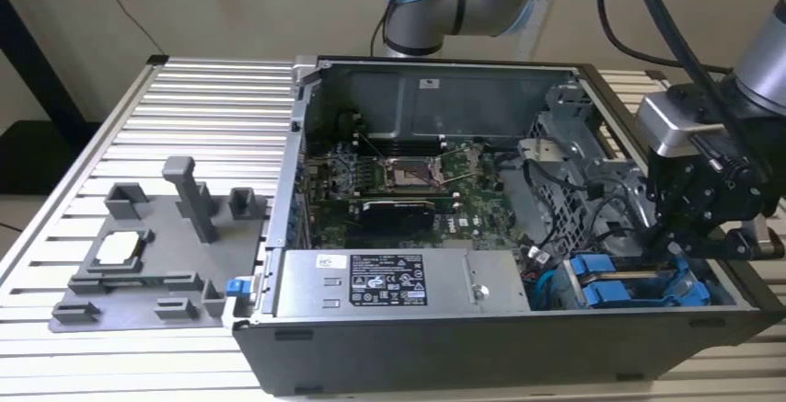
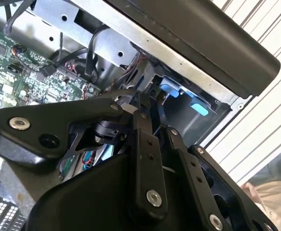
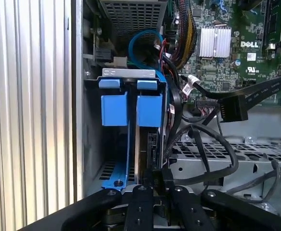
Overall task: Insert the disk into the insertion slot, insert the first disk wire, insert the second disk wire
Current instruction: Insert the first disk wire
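The disk (image 3: 149,110) sits edge-on in its blue carrier inside the insertion slot (image 3: 90,144), a grey metal bay at the case's corner. A second blue carrier (image 3: 114,108) stands beside it. My gripper (image 3: 156,185) is right at the disk's inner end, its black fingers (image 3: 140,204) drawn close on a small black wire connector (image 3: 155,174). In the exterior view the gripper (image 1: 687,253) reaches down into the case just above the blue carriers (image 1: 620,284). In the second wrist view the gripper (image 2: 147,108) points at the same bay, with blue tabs (image 2: 172,90) beyond.
Black cables (image 3: 212,144) loop beside the bay, one ending in a flat black plug (image 3: 232,108). A blue cable (image 3: 140,41) arcs behind. The power-supply box (image 1: 393,282) and motherboard (image 1: 406,181) fill the case. A grey fixture (image 1: 147,255) lies on the slatted table (image 1: 184,98).
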### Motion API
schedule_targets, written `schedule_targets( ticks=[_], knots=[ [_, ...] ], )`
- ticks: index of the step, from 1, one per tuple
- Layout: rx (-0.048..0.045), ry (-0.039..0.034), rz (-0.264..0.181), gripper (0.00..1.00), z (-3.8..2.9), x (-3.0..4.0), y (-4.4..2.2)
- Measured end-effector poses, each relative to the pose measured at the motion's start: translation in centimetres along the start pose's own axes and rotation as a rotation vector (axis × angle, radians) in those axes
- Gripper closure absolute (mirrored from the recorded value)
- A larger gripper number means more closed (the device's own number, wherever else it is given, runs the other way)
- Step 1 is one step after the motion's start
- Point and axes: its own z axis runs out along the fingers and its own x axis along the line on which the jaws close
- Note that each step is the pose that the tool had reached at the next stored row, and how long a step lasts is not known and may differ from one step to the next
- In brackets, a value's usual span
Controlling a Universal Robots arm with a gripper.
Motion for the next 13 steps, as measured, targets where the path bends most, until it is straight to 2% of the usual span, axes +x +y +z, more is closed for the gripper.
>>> schedule_targets(
  ticks=[5,9,13],
  knots=[
    [0.0,0.0022,0.017,0.81,0.55,0.0,0.01],
    [-0.0001,0.0011,0.023,0.81,1.08,-0.01,0.04],
    [0.0,0.0013,0.023,0.81,1.09,-0.01,0.04]
  ],
)
